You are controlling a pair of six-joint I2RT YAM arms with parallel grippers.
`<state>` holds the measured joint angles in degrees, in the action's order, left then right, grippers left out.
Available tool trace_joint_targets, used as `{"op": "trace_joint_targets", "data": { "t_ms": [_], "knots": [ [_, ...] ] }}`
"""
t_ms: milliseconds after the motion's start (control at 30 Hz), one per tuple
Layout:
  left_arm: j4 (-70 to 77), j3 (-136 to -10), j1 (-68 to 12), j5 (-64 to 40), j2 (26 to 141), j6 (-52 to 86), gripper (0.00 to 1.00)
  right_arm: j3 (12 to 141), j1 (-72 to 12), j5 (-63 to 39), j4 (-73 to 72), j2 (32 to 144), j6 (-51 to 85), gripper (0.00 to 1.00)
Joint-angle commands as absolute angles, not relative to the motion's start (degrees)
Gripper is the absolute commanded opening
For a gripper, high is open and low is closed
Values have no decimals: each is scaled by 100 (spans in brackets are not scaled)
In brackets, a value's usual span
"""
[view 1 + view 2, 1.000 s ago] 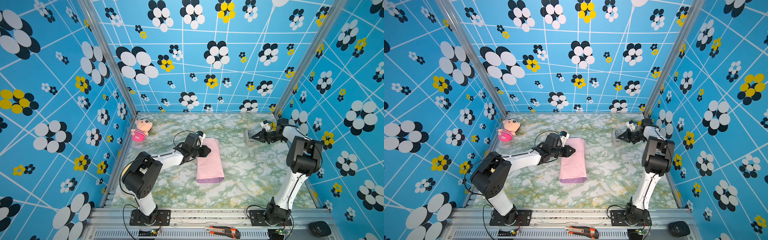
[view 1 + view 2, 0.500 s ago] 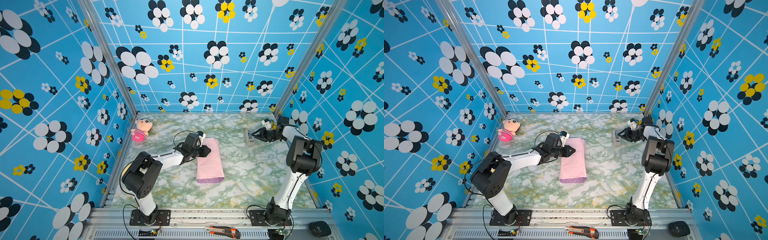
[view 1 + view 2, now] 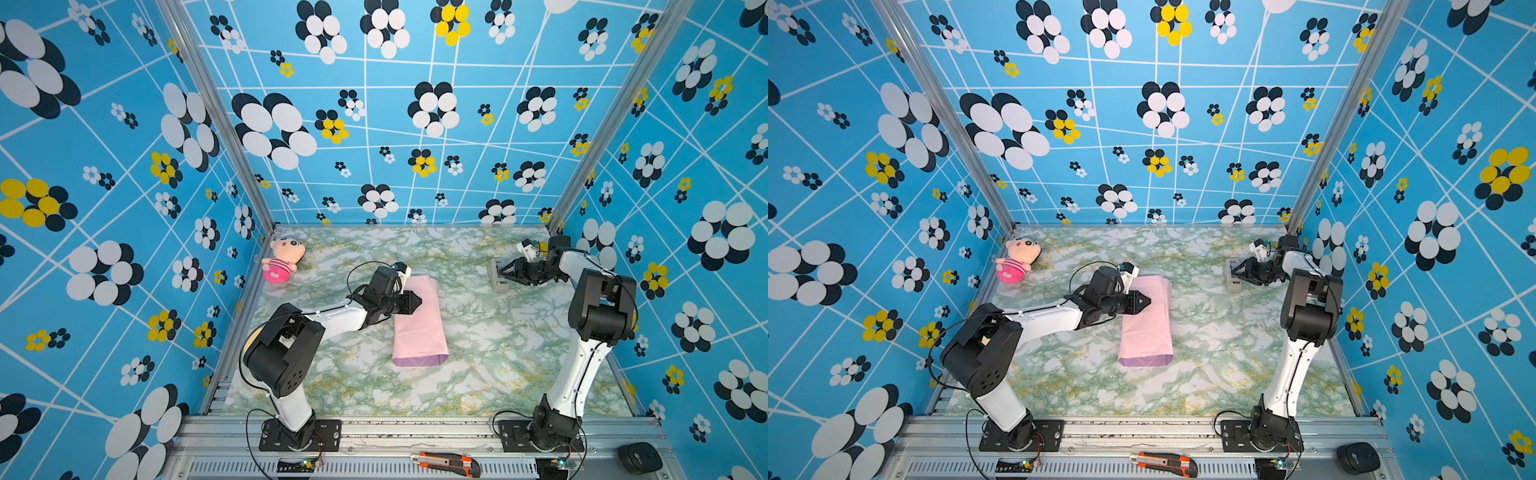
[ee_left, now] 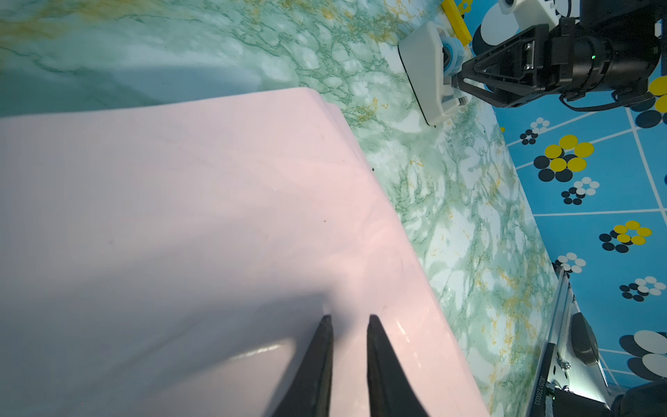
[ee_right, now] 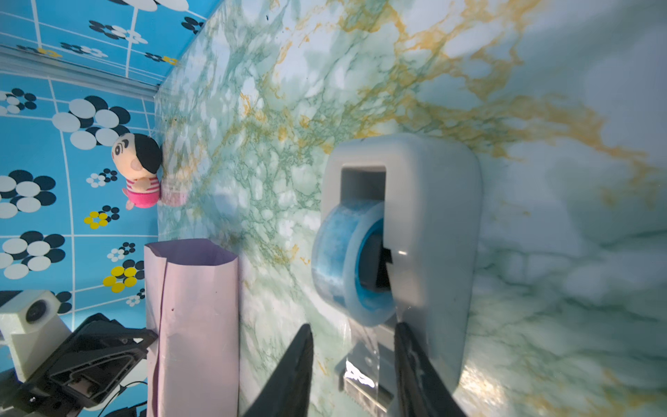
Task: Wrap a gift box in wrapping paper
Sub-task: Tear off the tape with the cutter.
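In both top views: wrapping paper (image 3: 419, 328) folded into a long flat sleeve, pale pink outside, lilac at the open near end, lying mid-table (image 3: 498, 357). Over its far half, reaching in from the left, the left gripper (image 3: 417, 301). Well apart, at the far right, the right gripper (image 3: 501, 272), up against a grey tape dispenser (image 3: 493, 280). In the far left corner, a plush doll (image 3: 283, 261); on the front rail, an orange box cutter (image 3: 446, 462). No sight of the gift box; cannot tell whether inside the sleeve. From the left wrist: two black fingers (image 4: 319, 364) a narrow gap apart, nothing clamped between, tips down at the pink paper, touching as far as can be told; beyond the sleeve's edge, the tape dispenser with the right gripper at it. From the right wrist: fingers (image 5: 294, 372) plainly apart, straddling the clear strip of tape (image 5: 362, 355) hanging from the blue roll (image 5: 341, 267), neither seen pinching it; off to one side, the sleeve, one open end showing lilac inside.
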<state>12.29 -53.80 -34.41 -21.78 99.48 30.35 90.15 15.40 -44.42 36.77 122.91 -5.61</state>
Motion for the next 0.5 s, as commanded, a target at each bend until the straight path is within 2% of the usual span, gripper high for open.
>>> {"op": "trace_joint_targets", "data": {
  "t_ms": [0, 467],
  "knots": [
    [105, -5098, -3481, -1659, 10422, 2927, 21, 9065, 1512, -4521, 4034, 12387, -860, 39],
    [81, -5128, -3487, -1634, 10393, 2904, 21, 9132, 1503, -4900, 3982, 12716, -817, 33]
  ]
}}
